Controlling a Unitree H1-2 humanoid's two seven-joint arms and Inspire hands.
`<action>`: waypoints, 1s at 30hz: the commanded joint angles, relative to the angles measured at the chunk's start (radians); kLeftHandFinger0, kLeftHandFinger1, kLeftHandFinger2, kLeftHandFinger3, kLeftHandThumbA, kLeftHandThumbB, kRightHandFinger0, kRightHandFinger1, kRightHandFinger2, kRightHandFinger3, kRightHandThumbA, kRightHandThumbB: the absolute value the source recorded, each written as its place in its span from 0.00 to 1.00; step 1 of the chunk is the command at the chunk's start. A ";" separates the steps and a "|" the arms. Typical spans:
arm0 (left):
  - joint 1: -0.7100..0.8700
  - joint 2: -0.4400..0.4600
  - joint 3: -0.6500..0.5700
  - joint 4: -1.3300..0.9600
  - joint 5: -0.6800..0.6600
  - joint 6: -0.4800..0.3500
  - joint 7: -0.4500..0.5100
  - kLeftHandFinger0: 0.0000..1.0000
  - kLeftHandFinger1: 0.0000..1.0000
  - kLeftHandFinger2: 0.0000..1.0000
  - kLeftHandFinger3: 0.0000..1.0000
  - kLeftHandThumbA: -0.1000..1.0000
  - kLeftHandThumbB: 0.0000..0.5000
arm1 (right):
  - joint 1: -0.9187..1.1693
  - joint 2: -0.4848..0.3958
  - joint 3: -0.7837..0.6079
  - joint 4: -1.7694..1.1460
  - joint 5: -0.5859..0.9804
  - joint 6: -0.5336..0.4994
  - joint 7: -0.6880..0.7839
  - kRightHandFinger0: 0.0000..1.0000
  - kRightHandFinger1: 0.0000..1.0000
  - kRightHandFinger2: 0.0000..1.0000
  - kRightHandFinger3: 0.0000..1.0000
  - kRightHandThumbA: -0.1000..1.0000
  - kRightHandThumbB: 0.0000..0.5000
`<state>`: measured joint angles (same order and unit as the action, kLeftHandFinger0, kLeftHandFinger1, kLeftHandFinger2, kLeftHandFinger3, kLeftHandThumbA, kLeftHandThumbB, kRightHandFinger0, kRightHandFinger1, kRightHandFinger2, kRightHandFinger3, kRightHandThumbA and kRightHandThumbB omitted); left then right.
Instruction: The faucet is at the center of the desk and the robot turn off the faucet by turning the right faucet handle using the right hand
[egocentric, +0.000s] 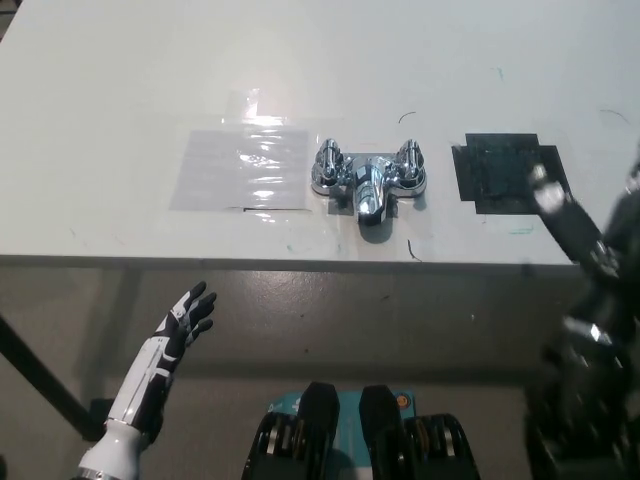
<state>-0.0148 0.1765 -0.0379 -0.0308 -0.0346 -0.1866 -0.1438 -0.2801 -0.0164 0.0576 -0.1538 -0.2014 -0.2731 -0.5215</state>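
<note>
At frame centre, the right faucet handle (410, 165) lies up-left of the right hand (580, 235), well apart, its grip state indiscernible through blur.

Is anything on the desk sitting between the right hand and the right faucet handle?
Nothing visible blocks it. The right hand is off the desk's front right edge, and between it and the right faucet handle lie only bare desk and the flat black patch. The left hand rests low left.
</note>
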 joint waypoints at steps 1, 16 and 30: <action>-0.030 0.017 0.021 -0.039 0.015 -0.023 0.008 1.00 1.00 1.00 1.00 1.00 0.61 | 0.209 -0.143 0.136 -0.181 -0.030 -0.197 0.212 1.00 1.00 1.00 1.00 1.00 0.61; -0.035 0.013 0.041 -0.030 0.012 0.000 0.005 1.00 1.00 1.00 1.00 1.00 0.71 | 0.279 -0.120 0.155 0.203 0.141 -0.197 0.249 1.00 1.00 1.00 1.00 1.00 0.46; -0.033 0.010 0.051 -0.001 -0.004 -0.019 -0.002 1.00 1.00 1.00 1.00 1.00 0.64 | 0.263 -0.078 0.132 0.327 0.186 -0.196 0.361 1.00 1.00 1.00 1.00 1.00 0.42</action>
<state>-0.0358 0.1767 0.0058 -0.0291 -0.0302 -0.1814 -0.1437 0.0045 -0.1028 0.2021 0.1717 -0.0539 -0.4142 -0.2275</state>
